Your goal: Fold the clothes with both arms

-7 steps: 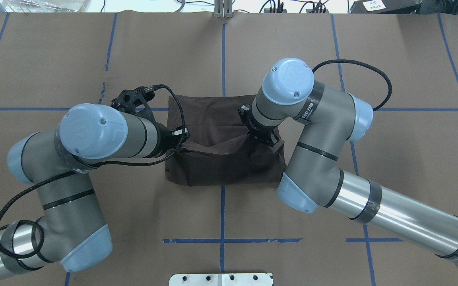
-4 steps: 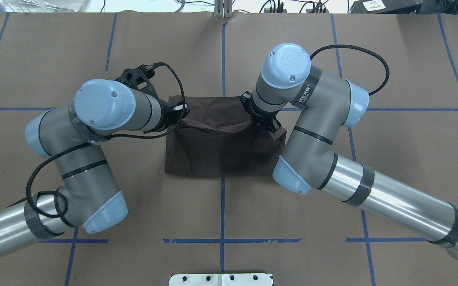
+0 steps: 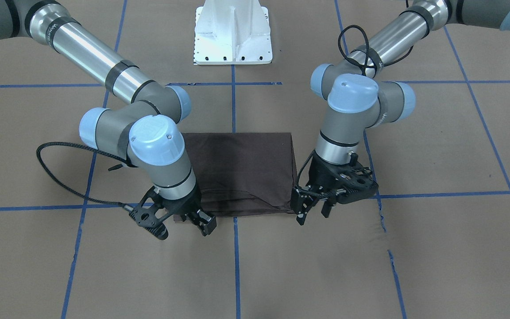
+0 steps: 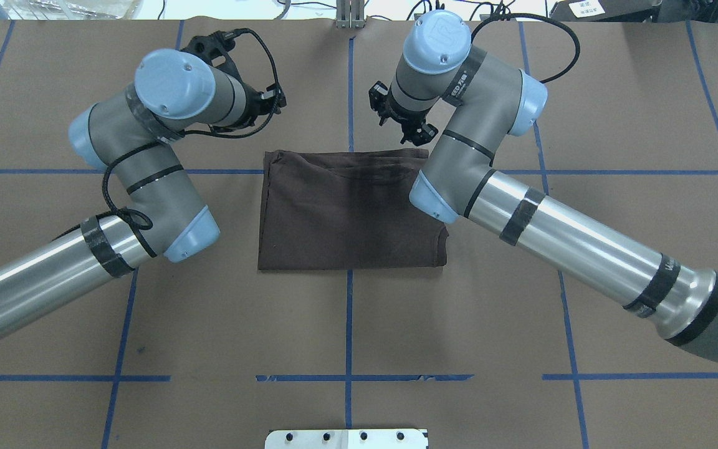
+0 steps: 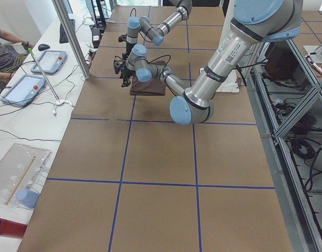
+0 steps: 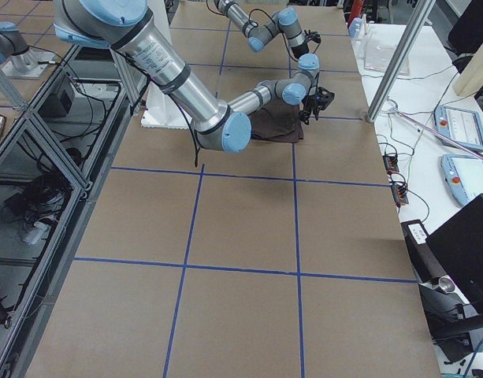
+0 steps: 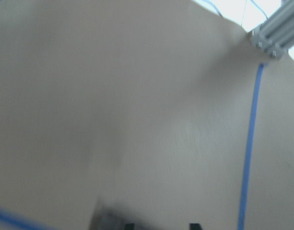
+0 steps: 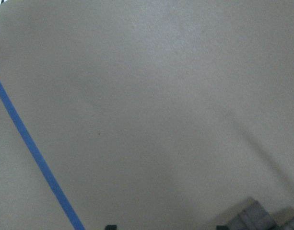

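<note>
Now: shirt (image 4: 346,212) lies folded, a rectangle at overhead centre. Left gripper (image 3: 312,213) and right gripper (image 3: 202,223) hover just past its upper edge, both with jaws apart, empty. Risk: a low next approach could snag the loose top layer and drag thin fabric, undoing the fold.

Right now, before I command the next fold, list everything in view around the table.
T-shirt: one, dark brown, folded flat at table centre.
Table: one, brown cover with blue tape grid.
Pedestal: one, white, robot's side.
Control tablets: two, grey-blue, side bench.
Person: one, seated at that bench.
Left arm, right arm: two, grey-silver, light-blue caps, flanking the shirt.
Left gripper, right gripper: two, black, jaws open, empty, by the shirt's far edge.
</note>
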You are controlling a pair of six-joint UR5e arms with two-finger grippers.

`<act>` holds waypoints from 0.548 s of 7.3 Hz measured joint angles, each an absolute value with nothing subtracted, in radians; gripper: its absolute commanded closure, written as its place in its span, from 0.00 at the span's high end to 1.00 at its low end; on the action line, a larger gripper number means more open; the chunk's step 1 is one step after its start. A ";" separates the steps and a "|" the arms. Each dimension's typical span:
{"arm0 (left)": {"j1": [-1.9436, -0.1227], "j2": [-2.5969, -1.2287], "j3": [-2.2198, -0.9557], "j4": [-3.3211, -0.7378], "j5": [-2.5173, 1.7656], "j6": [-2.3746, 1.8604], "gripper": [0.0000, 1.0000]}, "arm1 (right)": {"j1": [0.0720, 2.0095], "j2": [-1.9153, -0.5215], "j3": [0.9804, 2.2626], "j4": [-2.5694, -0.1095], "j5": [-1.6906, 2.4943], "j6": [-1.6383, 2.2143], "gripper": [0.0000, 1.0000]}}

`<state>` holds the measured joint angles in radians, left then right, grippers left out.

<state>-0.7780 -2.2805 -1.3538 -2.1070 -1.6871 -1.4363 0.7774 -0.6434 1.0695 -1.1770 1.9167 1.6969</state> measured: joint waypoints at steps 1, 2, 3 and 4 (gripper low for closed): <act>-0.794 -2.281 -1.344 -2.115 -1.707 -1.417 1.00 | 0.798 -0.635 1.050 -1.170 1.925 1.653 1.00; -0.819 -2.275 -1.344 -2.115 -1.761 -1.394 1.00 | 0.833 -0.637 1.050 -1.171 1.958 1.587 1.00; -0.859 -2.246 -1.370 -2.112 -1.828 -1.347 1.00 | 0.889 -0.655 1.071 -1.187 2.019 1.506 1.00; -0.912 -2.178 -1.443 -2.102 -1.892 -1.274 1.00 | 0.966 -0.705 1.132 -1.242 2.088 1.380 1.00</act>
